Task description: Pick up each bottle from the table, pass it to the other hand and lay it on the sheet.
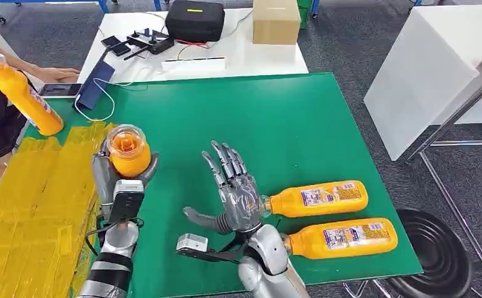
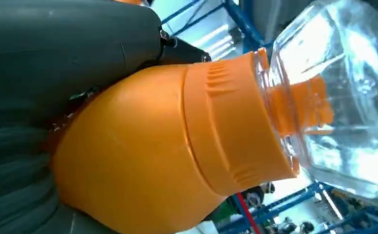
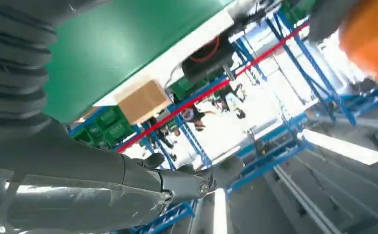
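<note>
**Bottle in the left hand, ready for the yellow sheet**

Closest to the eye is the held bottle (image 2: 143,161), its orange shoulder, ribbed collar and clear cap seen hard up against the left wrist camera. From the head view the left hand (image 1: 115,177) grasps that bottle (image 1: 128,152) around its body, cap pointing up toward the camera, just above the edge where the green worktop (image 1: 276,124) meets the yellow sheet (image 1: 33,205).

Beside it the right hand (image 1: 232,186) is released, fingers spread and holding nothing, palm raised over the green surface. Two more bottles lie on their sides near it: one (image 1: 318,198) with its neck close to that hand's wrist, the other (image 1: 341,238) just below it, nearer the worktop's front edge.

At the far left another bottle (image 1: 22,93) stands upright by itself at the sheet's far end.

To do this step well, I'd say the left hand should carry the bottle further over the sheet, tip it onto its side low down, and only then let go, so it does not roll.
</note>
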Available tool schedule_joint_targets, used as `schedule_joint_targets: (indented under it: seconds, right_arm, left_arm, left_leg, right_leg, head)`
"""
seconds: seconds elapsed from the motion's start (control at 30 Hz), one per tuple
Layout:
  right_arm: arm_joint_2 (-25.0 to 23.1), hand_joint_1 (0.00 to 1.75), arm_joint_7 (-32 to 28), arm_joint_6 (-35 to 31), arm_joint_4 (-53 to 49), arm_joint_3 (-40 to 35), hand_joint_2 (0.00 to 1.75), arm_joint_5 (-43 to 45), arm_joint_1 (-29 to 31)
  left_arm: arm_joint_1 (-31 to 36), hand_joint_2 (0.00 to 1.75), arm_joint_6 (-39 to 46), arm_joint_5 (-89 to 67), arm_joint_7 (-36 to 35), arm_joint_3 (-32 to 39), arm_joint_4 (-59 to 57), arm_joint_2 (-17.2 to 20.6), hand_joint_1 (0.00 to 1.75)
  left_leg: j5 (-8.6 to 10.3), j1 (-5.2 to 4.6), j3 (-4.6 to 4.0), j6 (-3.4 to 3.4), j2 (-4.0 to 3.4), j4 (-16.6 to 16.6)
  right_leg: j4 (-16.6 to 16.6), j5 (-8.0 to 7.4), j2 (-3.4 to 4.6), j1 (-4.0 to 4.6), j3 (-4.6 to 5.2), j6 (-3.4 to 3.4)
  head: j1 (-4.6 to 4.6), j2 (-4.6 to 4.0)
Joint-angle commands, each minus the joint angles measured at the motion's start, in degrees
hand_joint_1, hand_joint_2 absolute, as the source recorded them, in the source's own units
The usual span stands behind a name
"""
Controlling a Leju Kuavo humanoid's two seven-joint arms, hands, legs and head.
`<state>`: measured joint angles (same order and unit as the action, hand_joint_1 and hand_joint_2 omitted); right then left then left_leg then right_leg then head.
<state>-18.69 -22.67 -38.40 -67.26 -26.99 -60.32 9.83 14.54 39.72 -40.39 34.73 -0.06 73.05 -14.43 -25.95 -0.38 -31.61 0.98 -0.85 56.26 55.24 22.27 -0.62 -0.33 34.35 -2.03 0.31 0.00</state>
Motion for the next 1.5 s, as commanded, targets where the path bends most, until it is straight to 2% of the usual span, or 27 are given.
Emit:
schedule_joint_targets:
  seconds: [0.03, 0.07, 0.1, 0.13, 0.17, 0.2, 0.23, 0.27, 0.3, 0.33, 0.37, 0.4, 0.47, 0.5, 0.53, 0.57, 0.73, 0.83, 1.23, 1.37, 1.4, 1.5]
  right_arm:
    - [0.2, 0.00, -1.6, -1.6, -2.3, -0.8, 1.75, 11.8, -1.9]
    - [2.3, 0.00, 0.2, -0.7, -3.6, -3.2, 0.00, 17.5, -1.3]
    - [2.6, 0.00, 0.8, 0.9, -3.8, -3.6, 0.00, 21.5, -1.0]
    - [4.5, 0.00, 2.6, 6.9, -5.2, -3.7, 0.00, 28.2, -0.7]
    - [7.0, 0.00, 2.9, 11.2, -5.9, -4.9, 0.00, 34.9, 0.3]
    - [8.0, 0.00, 3.0, 11.7, -6.3, -4.4, 0.00, 37.3, 0.7]
    - [8.0, 0.00, 3.0, 11.7, -6.3, -4.4, 0.00, 37.3, 0.7]
    - [8.5, 0.00, 2.6, 11.5, -6.8, -4.2, 0.00, 38.0, 0.8]
    - [8.8, 0.00, 2.4, 11.3, -7.9, -4.1, 0.00, 38.5, 0.7]
    - [8.7, 0.00, 0.2, 12.5, -8.6, -3.5, 0.00, 41.3, 0.5]
    - [9.2, 0.00, -0.5, 12.7, -9.7, -3.2, 0.00, 41.7, -0.1]
    - [9.7, 0.00, -0.3, 9.8, -11.0, -3.0, 0.00, 40.0, -0.1]
    - [10.1, 0.00, 0.1, 9.8, -12.1, -2.8, 0.00, 40.0, -0.3]
    - [10.7, 0.00, 0.4, 10.7, -12.8, -2.7, 1.75, 40.9, -0.3]
    - [10.3, 0.00, 0.5, 10.8, -12.6, -2.4, 1.75, 40.2, -0.4]
    - [10.7, 0.00, 0.5, 10.9, -12.4, -2.6, 1.75, 40.2, -0.1]
    - [10.9, 0.00, 0.3, 11.4, -11.1, -4.0, 1.75, 39.3, 0.9]
    - [10.9, 0.00, 0.3, 11.4, -11.1, -4.0, 1.75, 39.3, 0.9]
    - [10.9, 0.00, 0.3, 11.4, -11.1, -4.0, 1.75, 39.3, 0.9]
    - [11.0, 0.00, 0.4, 11.0, -10.2, -4.7, 1.75, 39.3, 1.2]
    - [11.0, 0.00, 0.4, 10.9, -10.0, -4.8, 1.75, 39.3, 1.2]
    - [11.1, 0.00, 0.4, 10.2, -9.6, -5.1, 1.75, 39.1, 1.0]
  left_arm:
    - [0.4, 1.75, 0.3, -38.0, -3.2, 18.9, 15.7, -5.6, 1.75]
    - [0.8, 1.75, 0.3, -42.5, -4.0, 19.5, 14.3, -4.9, 1.75]
    - [0.0, 1.75, 0.3, -44.8, -5.5, 18.7, 13.8, -4.8, 1.75]
    - [-0.4, 1.75, 0.3, -47.9, -8.2, 18.2, 11.2, -2.0, 1.75]
    - [-2.3, 1.75, 0.3, -49.6, -26.3, 4.5, 8.7, 11.9, 1.75]
    - [-0.8, 1.75, 0.3, -49.6, -40.0, -6.7, 4.3, 21.0, 1.75]
    - [-0.8, 1.75, 0.3, -49.6, -40.0, -6.7, 4.3, 21.0, 1.75]
    - [-0.2, 1.75, 0.3, -49.6, -43.4, -9.8, 2.5, 22.8, 1.75]
    - [3.2, 1.75, 0.2, -49.6, -40.2, -7.0, -2.8, 20.9, 1.75]
    - [1.0, 1.75, 0.3, -49.6, -43.6, -10.3, -4.3, 22.7, 1.75]
    - [2.0, 1.75, 0.3, -49.6, -45.8, -12.3, -6.6, 23.5, 1.75]
    - [2.9, 1.75, 0.3, -49.6, -47.1, -14.3, -12.1, 23.3, 1.75]
    - [2.9, 1.75, 0.3, -49.6, -46.4, -13.8, -12.7, 23.0, 1.75]
    - [3.0, 1.75, 0.3, -49.4, -44.3, -12.0, -14.7, 21.5, 1.75]
    - [3.2, 1.75, 0.3, -48.4, -46.7, -15.6, -16.6, 22.3, 1.75]
    - [3.8, 1.75, 0.3, -48.2, -44.7, -14.2, -18.3, 22.3, 1.75]
    - [4.0, 1.75, 0.3, -47.9, -36.6, -5.8, -24.4, 18.6, 1.75]
    - [4.0, 1.75, 0.3, -47.9, -36.6, -5.8, -24.4, 18.6, 1.75]
    - [4.0, 1.75, 0.3, -47.9, -36.6, -5.8, -24.4, 18.6, 1.75]
    - [3.9, 1.75, 0.3, -46.4, -30.9, 0.6, -25.8, 15.3, 1.75]
    - [3.6, 1.75, 0.3, -46.3, -30.2, 1.5, -25.0, 14.8, 0.02]
    - [2.6, 1.75, 0.3, -44.3, -23.3, 9.6, -21.6, 10.8, 0.00]
  left_leg:
    - [-0.10, 0.10, 0.04, -0.08, -0.05, 0.1]
    - [-0.20, 0.18, 0.09, -0.13, -0.09, 0.2]
    - [-0.12, 0.13, -0.01, -0.08, -0.11, 0.1]
    - [-0.08, 0.08, 0.04, -0.06, -0.12, 0.0]
    - [-0.17, 0.10, 0.26, -0.10, -0.21, 0.0]
    - [-0.03, -0.01, 0.35, -0.10, -0.14, -0.2]
    - [-0.03, 0.04, 0.40, -0.13, -0.06, -0.2]
    - [0.05, 0.03, 0.10, -0.08, 0.14, -0.1]
    - [0.01, 0.09, 0.14, -0.11, 0.22, -0.1]
    - [-0.02, 0.12, 0.23, -0.15, 0.21, 0.0]
    - [0.01, 0.13, 0.20, -0.14, -0.08, -0.1]
    - [-0.03, 0.16, 0.25, -0.18, -0.07, -0.1]
    - [0.01, 0.13, 0.22, -0.13, 0.39, -0.1]
    - [0.04, 0.15, 0.16, -0.13, 0.26, -0.1]
    - [0.02, 0.16, 0.19, -0.13, 0.29, -0.1]
    - [0.05, 0.12, 0.04, -0.11, 0.07, -0.1]
    - [-0.05, 0.14, 0.35, -0.18, 0.00, -0.2]
    - [-0.01, 0.09, 0.05, -0.14, -0.04, -0.1]
    - [0.00, 0.10, -0.02, -0.12, 0.01, 0.0]
    - [-0.01, 0.10, 0.03, -0.12, 0.02, 0.0]
    - [-0.07, 0.15, 0.16, -0.15, 0.05, 0.0]
    - [-0.04, 0.12, 0.06, -0.13, 0.06, 0.0]
  right_leg:
    - [0.0, 0.05, 0.12, 0.09, -0.03, 0.04]
    - [0.1, 0.11, 0.23, 0.16, -0.08, 0.07]
    - [0.0, 0.03, 0.19, 0.11, -0.02, 0.04]
    - [0.0, 0.01, 0.18, 0.07, -0.06, 0.03]
    - [0.0, 0.07, 0.31, 0.08, -0.22, 0.05]
    - [-0.1, 0.00, 0.24, -0.03, -0.26, 0.06]
    - [-0.1, 0.02, 0.18, 0.02, -0.33, 0.08]
    - [-0.1, 0.00, -0.06, 0.01, -0.13, 0.06]
    - [-0.1, 0.04, -0.11, 0.07, -0.20, 0.07]
    - [0.0, 0.09, -0.10, 0.11, -0.21, 0.10]
    - [-0.1, 0.03, 0.06, 0.13, -0.09, 0.11]
    - [0.0, 0.07, 0.13, 0.16, -0.12, 0.14]
    - [0.0, 0.19, -0.27, 0.15, -0.26, 0.07]
    - [-0.1, 0.11, -0.15, 0.19, -0.15, 0.06]
    - [-0.1, 0.13, -0.17, 0.21, -0.23, 0.03]
    - [0.0, 0.07, -0.01, 0.14, -0.03, 0.03]
    - [-0.1, 0.11, 0.13, 0.12, -0.32, 0.06]
    - [-0.1, 0.04, 0.13, 0.08, -0.04, 0.07]
    - [0.0, 0.04, 0.11, 0.10, 0.05, 0.05]
    - [0.0, 0.05, 0.10, 0.09, 0.00, 0.04]
    - [0.0, 0.10, 0.11, 0.14, -0.14, 0.05]
    - [0.0, 0.07, 0.09, 0.11, -0.05, 0.04]
  head:
    - [0.02, 0.00]
    - [0.02, 0.00]
    - [0.04, 0.00]
    - [0.04, 0.00]
    - [0.00, 0.00]
    - [-0.02, 0.02]
    - [0.00, 0.02]
    - [0.04, 0.00]
    - [0.04, 0.00]
    - [0.00, 0.00]
    - [-0.04, 0.02]
    - [-0.07, 0.00]
    - [0.00, 0.00]
    - [0.02, 0.00]
    - [0.02, 0.00]
    - [-0.02, 0.00]
    - [0.02, 0.00]
    - [0.00, 0.00]
    - [0.00, 0.00]
    - [0.00, 0.00]
    - [0.00, 0.00]
    - [0.00, 0.00]
